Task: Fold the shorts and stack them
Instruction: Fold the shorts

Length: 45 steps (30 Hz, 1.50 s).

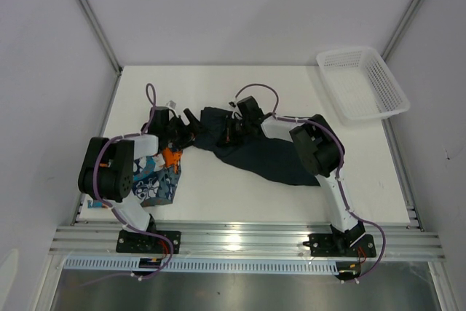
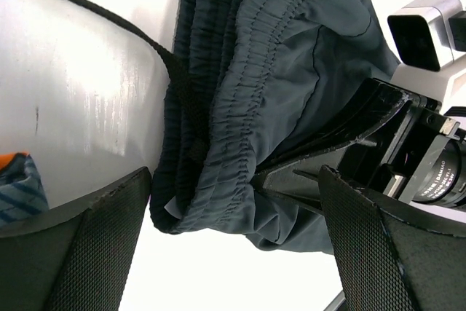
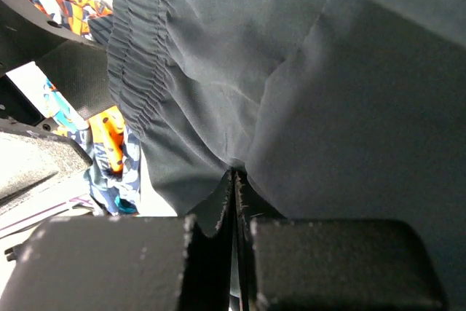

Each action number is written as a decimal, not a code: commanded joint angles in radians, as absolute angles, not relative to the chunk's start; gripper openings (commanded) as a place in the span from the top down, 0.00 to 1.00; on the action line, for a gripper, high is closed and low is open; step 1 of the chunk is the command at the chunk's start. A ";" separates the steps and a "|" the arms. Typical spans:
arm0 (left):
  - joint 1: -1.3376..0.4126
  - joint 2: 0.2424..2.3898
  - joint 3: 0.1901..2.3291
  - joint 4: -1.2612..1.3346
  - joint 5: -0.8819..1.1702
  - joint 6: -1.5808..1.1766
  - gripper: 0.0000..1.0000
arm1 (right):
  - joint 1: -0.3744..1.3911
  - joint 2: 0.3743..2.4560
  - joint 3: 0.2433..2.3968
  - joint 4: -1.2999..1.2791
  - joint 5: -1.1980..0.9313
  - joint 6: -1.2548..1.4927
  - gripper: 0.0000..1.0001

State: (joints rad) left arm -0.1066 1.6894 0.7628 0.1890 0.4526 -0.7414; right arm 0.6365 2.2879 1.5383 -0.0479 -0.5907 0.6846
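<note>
The plain dark shorts [image 1: 269,154] lie crumpled across the middle of the white table, with the elastic waistband toward the left. My right gripper [image 1: 231,130] is shut on a fold of this dark fabric [image 3: 349,71], pinched between its pads [image 3: 237,180]. My left gripper [image 1: 193,123] is open beside the waistband. In the left wrist view the gathered waistband [image 2: 240,107] hangs between the spread fingers [image 2: 233,180], and neither pad touches it. The printed shorts [image 1: 156,178] lie bunched at the near left, partly under the left arm, and also show in the right wrist view [image 3: 109,147].
A white mesh basket [image 1: 392,79] stands at the far right corner of the table. A metal rail [image 1: 247,238] runs along the near edge by both arm bases. The right gripper's body [image 2: 364,158] is close to my left fingers.
</note>
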 commanded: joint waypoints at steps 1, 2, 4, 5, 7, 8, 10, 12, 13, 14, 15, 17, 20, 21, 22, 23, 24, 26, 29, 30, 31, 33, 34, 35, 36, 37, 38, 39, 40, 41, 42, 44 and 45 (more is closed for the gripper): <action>-0.112 1.715 0.738 0.176 0.439 -0.736 0.01 | 0.640 2.313 1.545 -0.182 -0.489 0.598 1.00; -0.112 1.713 0.736 0.175 0.433 -0.735 0.01 | 0.638 2.309 1.545 -0.211 -0.465 0.574 1.00; -0.115 1.718 0.736 0.173 0.433 -0.733 0.01 | 0.640 2.309 1.546 -0.235 -0.446 0.555 1.00; -0.117 1.724 0.738 0.173 0.436 -0.736 0.01 | 0.638 2.309 1.549 -0.253 -0.431 0.546 1.00; -0.124 1.730 0.735 0.187 0.433 -0.741 0.01 | 0.640 2.312 1.555 -0.268 -0.425 0.534 1.00; -0.127 1.739 0.732 0.199 0.427 -0.744 0.01 | 0.638 2.313 1.557 -0.275 -0.423 0.528 1.00; -0.136 1.758 0.738 0.222 0.423 -0.753 0.01 | 0.641 2.315 1.560 -0.276 -0.423 0.528 1.00; -0.138 1.791 0.738 0.251 0.445 -0.778 0.01 | 0.644 2.316 1.560 -0.273 -0.423 0.531 1.00; -0.138 1.798 0.735 0.290 0.449 -0.790 0.05 | 0.646 2.315 1.560 -0.275 -0.420 0.528 1.00; -0.138 1.801 0.721 0.311 0.448 -0.810 0.07 | 0.647 2.315 1.560 -0.276 -0.420 0.526 1.00; -0.138 1.798 0.716 0.346 0.437 -0.818 0.08 | 0.649 2.316 1.560 -0.278 -0.420 0.525 1.00; -0.140 1.790 0.709 0.374 0.428 -0.833 0.14 | 0.652 2.313 1.557 -0.281 -0.419 0.522 1.00; -0.140 1.787 0.707 0.423 0.417 -0.842 0.22 | 0.658 2.307 1.557 -0.288 -0.410 0.511 1.00; -0.140 1.787 0.707 0.432 0.408 -0.844 0.24 | 0.660 2.306 1.555 -0.288 -0.410 0.511 1.00; -0.140 1.786 0.698 0.449 0.399 -0.845 0.27 | 0.660 2.306 1.555 -0.288 -0.414 0.512 1.00; -0.140 1.787 0.695 0.495 0.399 -0.850 0.27 | 0.661 2.304 1.557 -0.288 -0.416 0.511 1.00; -0.140 1.793 0.693 0.512 0.400 -0.853 0.28 | 0.664 2.301 1.559 -0.290 -0.416 0.509 1.00; -0.140 1.822 0.709 0.532 0.413 -0.854 0.29 | 0.667 2.299 1.562 -0.293 -0.416 0.503 1.00; -0.140 1.858 0.733 0.546 0.417 -0.854 0.30 | 0.673 2.295 1.569 -0.308 -0.413 0.489 1.00; -0.140 1.864 0.739 0.554 0.422 -0.854 0.33 | 0.676 2.292 1.569 -0.311 -0.410 0.488 1.00; -0.140 1.870 0.747 0.558 0.426 -0.851 0.37 | 0.676 2.292 1.569 -0.316 -0.410 0.483 1.00; -0.140 1.885 0.758 0.561 0.434 -0.845 0.49 | 0.676 2.290 1.566 -0.322 -0.410 0.474 1.00; -0.140 1.888 0.762 0.563 0.437 -0.838 0.54 | 0.678 2.287 1.568 -0.328 -0.410 0.471 1.00; -0.140 1.894 0.771 0.568 0.449 -0.835 0.60 | 0.677 2.287 1.568 -0.331 -0.411 0.463 1.00; -0.140 1.899 0.775 0.577 0.457 -0.830 0.66 | 0.678 2.286 1.566 -0.336 -0.410 0.462 1.00; -0.140 1.902 0.778 0.578 0.465 -0.819 0.69 | 0.678 2.283 1.568 -0.339 -0.408 0.460 1.00; -0.140 1.907 0.794 0.575 0.477 -0.812 0.72 | 0.678 2.281 1.566 -0.339 -0.408 0.456 1.00; -0.140 1.908 0.796 0.566 0.480 -0.805 0.78 | 0.678 2.278 1.566 -0.339 -0.407 0.457 1.00; -0.140 1.905 0.799 0.563 0.480 -0.793 0.80 | 0.677 2.267 1.565 -0.337 -0.407 0.457 1.00; -0.140 1.902 0.798 0.560 0.480 -0.784 0.82 | 0.675 2.260 1.563 -0.334 -0.408 0.460 1.00; -0.140 1.896 0.799 0.554 0.474 -0.778 0.87 | 0.672 2.249 1.557 -0.328 -0.413 0.463 0.99; -0.140 1.872 0.802 0.516 0.465 -0.743 0.95 | 0.661 2.199 1.528 -0.290 -0.440 0.483 0.96; -0.140 1.859 0.816 0.494 0.450 -0.727 1.00 | 0.658 2.178 1.514 -0.257 -0.463 0.492 0.92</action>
